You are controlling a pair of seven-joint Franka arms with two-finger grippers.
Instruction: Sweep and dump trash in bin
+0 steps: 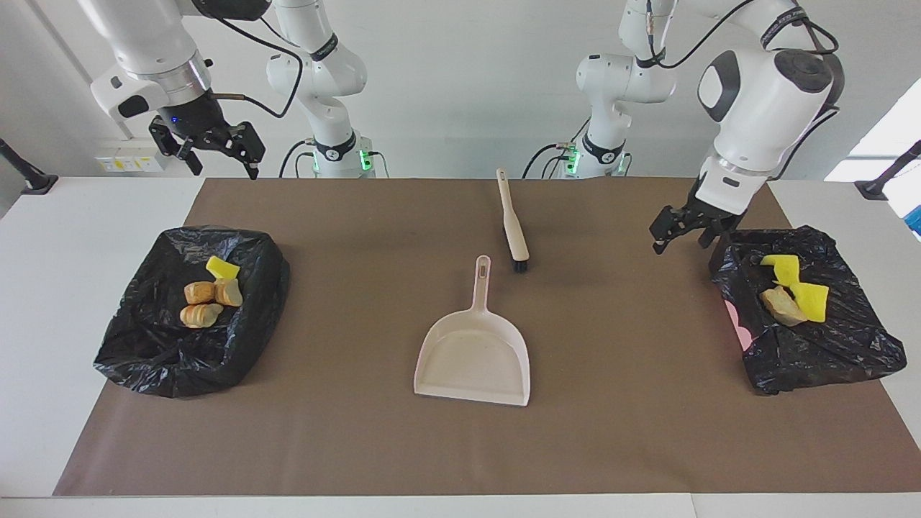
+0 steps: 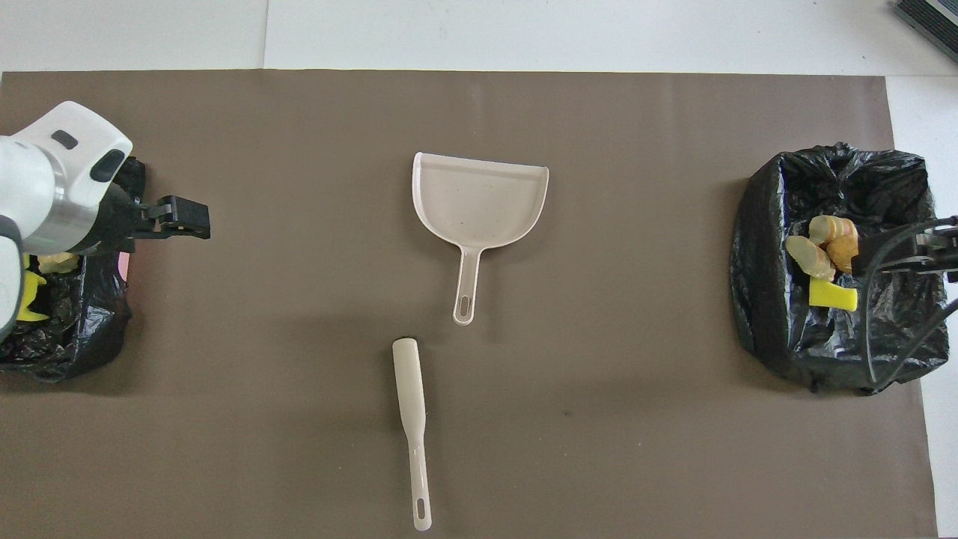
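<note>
Trash lies in two black-bagged bins. Tan chunks and a yellow scrap [image 1: 209, 291] [image 2: 827, 254] sit in the bin [image 1: 158, 360] [image 2: 816, 352] at the right arm's end. Yellow scraps and a tan chunk [image 1: 791, 288] [image 2: 34, 299] fill the bin [image 1: 827, 352] [image 2: 67, 337] at the left arm's end. My left gripper [image 1: 680, 243] [image 2: 196, 224] hangs open and empty over the mat beside that bin's rim. My right gripper [image 1: 224, 167] [image 2: 941, 247] waits open, raised over the other bin.
A beige dustpan [image 1: 475, 352] [image 2: 479, 198] lies mid-mat, handle toward the robots. The beige brush [image 1: 512, 223] [image 2: 412, 397] lies nearer to the robots than the dustpan. A brown mat [image 1: 619, 432] covers the white table.
</note>
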